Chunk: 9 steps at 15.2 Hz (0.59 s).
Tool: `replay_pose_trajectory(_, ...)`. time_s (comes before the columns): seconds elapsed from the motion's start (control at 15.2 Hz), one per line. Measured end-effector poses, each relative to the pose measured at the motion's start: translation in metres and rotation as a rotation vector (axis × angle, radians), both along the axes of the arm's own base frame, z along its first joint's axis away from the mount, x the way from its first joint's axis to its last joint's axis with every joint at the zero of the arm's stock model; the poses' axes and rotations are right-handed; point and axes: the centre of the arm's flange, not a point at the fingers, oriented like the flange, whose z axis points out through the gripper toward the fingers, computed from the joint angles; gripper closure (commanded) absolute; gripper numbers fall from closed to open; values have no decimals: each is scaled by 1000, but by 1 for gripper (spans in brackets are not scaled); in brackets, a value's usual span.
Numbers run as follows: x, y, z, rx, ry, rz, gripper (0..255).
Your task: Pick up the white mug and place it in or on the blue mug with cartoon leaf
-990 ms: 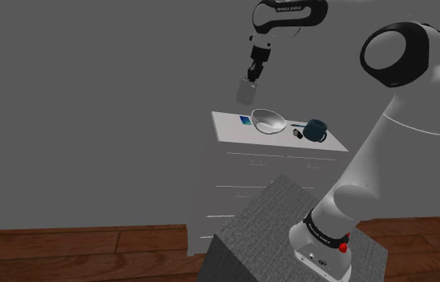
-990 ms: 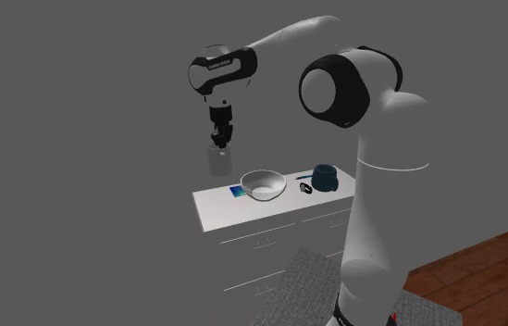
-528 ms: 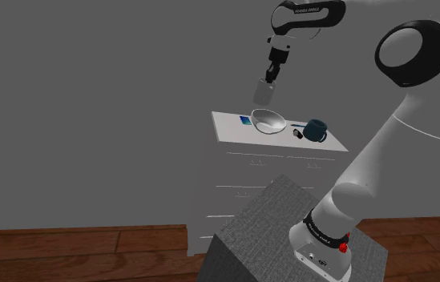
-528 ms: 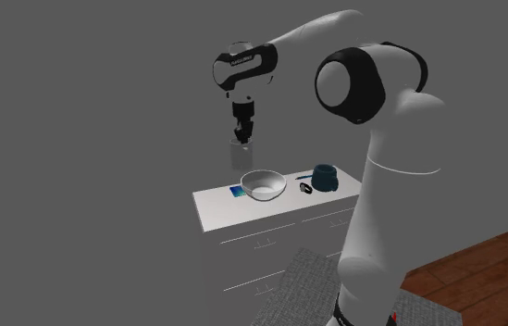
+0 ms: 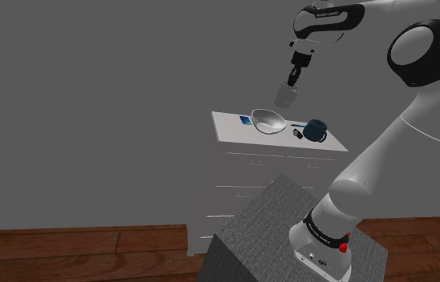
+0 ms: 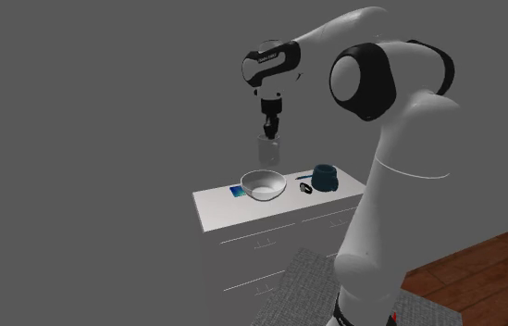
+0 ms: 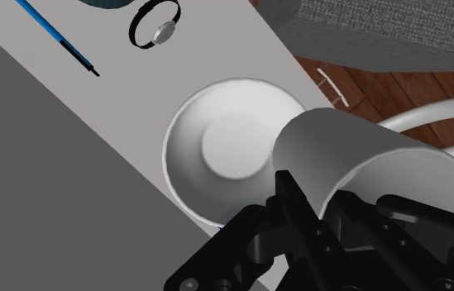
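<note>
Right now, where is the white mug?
In the shoulder view, the white mug hangs in the end effector, in the air above the white bowl on the dresser, to the left of the blue mug.

Colour ref., per item:

- Plain white mug (image 7: 357,157): white outside, shaded grey inside; no pattern.
- Gripper (image 7: 312,202): all black.
- Round white bowl (image 7: 229,149): plain white, grey shading toward rim.
- Dark teal mug (image 5: 315,129): deep blue-green; any print on its side is too small to tell.
- Small flat card (image 5: 245,121): blue w/ lighter blue patch.
- Thin pen (image 7: 55,37): bright blue barrel, black tip.
- Black band w/ round face (image 7: 155,23): black strap, light grey disc.
- Drawer cabinet (image 5: 234,172): white top & fronts.
- Arm (image 6: 400,185): white links, black joints; red button (image 5: 344,247) at base.
- Stand (image 5: 266,232): dark grey, fine speckle.
- Floor (image 5: 90,252): red-brown wood planks.
- Wall (image 5: 90,104): uniform mid grey.
</note>
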Motion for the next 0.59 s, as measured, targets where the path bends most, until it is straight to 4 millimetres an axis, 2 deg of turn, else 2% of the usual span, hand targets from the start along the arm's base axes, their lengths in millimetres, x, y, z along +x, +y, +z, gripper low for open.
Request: replay_pose_trajectory(0.59, -76, -90, 6, 0, 0, 0, 255)
